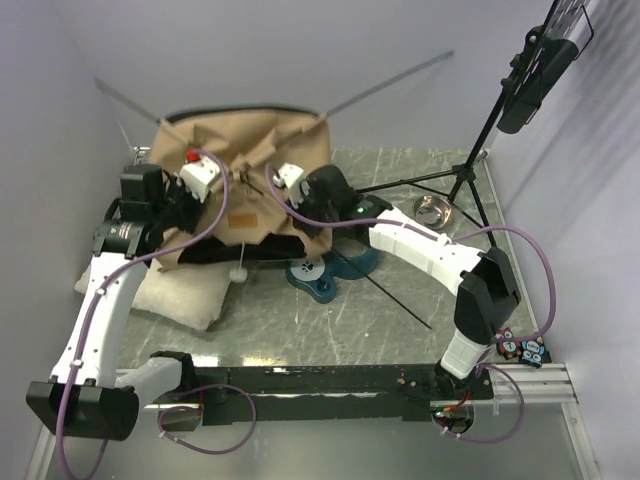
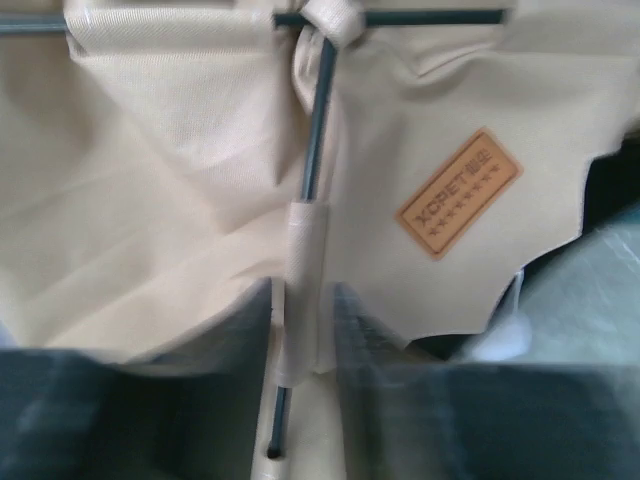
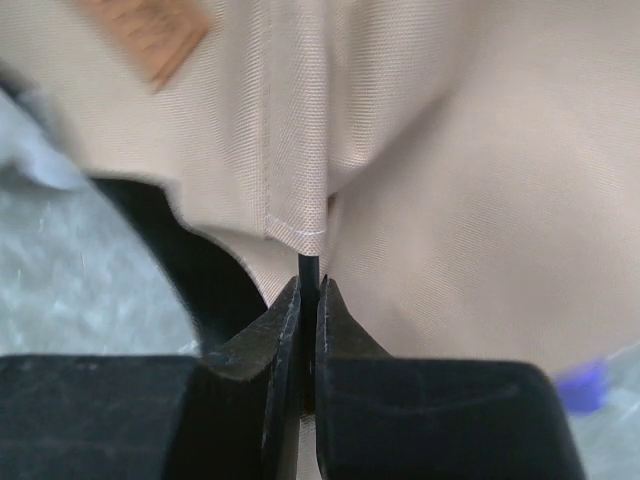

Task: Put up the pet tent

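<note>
The pet tent (image 1: 250, 150) is a slumped tan fabric heap over its black base at the back left, with a brown label (image 1: 240, 221) and a white pompom (image 1: 238, 274). My left gripper (image 1: 205, 192) is on its left side. In the left wrist view the gripper (image 2: 303, 295) is partly open round a fabric sleeve holding a dark pole (image 2: 318, 120), near the label (image 2: 459, 193). My right gripper (image 1: 298, 192) is on the tent's right side. In the right wrist view it (image 3: 308, 285) is shut on a thin dark pole (image 3: 308, 266) coming out of a fabric sleeve.
A cream-white pillow (image 1: 170, 290) lies left of the tent's front. A blue pet bowl stand (image 1: 330, 270) sits under the right arm. A steel bowl (image 1: 432, 210) and a black tripod (image 1: 470, 170) stand at the right. A thin tent pole (image 1: 395, 300) runs out over the table from my right gripper.
</note>
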Robot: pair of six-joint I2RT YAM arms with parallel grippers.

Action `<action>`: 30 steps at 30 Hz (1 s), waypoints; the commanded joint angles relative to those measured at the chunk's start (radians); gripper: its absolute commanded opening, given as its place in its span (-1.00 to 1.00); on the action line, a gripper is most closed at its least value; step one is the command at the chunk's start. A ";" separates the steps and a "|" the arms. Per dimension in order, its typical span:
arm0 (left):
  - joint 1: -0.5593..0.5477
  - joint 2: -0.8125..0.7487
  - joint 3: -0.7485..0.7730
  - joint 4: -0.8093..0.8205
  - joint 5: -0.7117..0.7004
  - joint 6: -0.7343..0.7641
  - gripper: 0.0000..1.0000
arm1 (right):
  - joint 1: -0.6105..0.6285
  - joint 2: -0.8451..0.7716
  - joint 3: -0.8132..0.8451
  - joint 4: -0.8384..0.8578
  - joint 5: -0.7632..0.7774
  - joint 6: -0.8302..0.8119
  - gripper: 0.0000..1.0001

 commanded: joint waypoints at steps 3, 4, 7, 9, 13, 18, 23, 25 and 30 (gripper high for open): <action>0.017 -0.010 -0.031 -0.150 0.166 -0.071 0.36 | -0.028 -0.079 -0.154 0.122 0.063 0.099 -1.00; 0.029 -0.008 -0.015 -0.195 0.176 -0.054 0.42 | -0.030 -0.079 -0.162 0.125 0.066 0.104 -1.00; 0.156 -0.027 0.029 -0.312 0.261 0.061 0.60 | -0.041 -0.084 -0.176 0.139 0.091 0.104 -1.00; 0.255 -0.031 0.057 -0.395 0.279 0.145 0.64 | -0.054 -0.081 -0.176 0.142 0.109 0.106 -1.00; 0.371 -0.007 0.123 -0.547 0.281 0.282 0.57 | -0.094 -0.082 -0.177 0.142 0.112 0.107 -1.00; 0.435 0.048 0.195 -0.654 0.287 0.386 0.47 | -0.128 -0.082 -0.176 0.145 0.116 0.098 -1.00; 0.463 0.105 0.261 -0.678 0.319 0.418 0.43 | -0.137 -0.074 -0.174 0.152 0.108 0.095 -1.00; 0.461 0.121 0.287 -0.673 0.339 0.408 0.34 | -0.136 -0.071 -0.173 0.151 0.103 0.098 -1.00; 0.461 0.165 0.328 -0.655 0.374 0.385 0.13 | -0.137 -0.070 -0.176 0.159 0.102 0.090 -1.00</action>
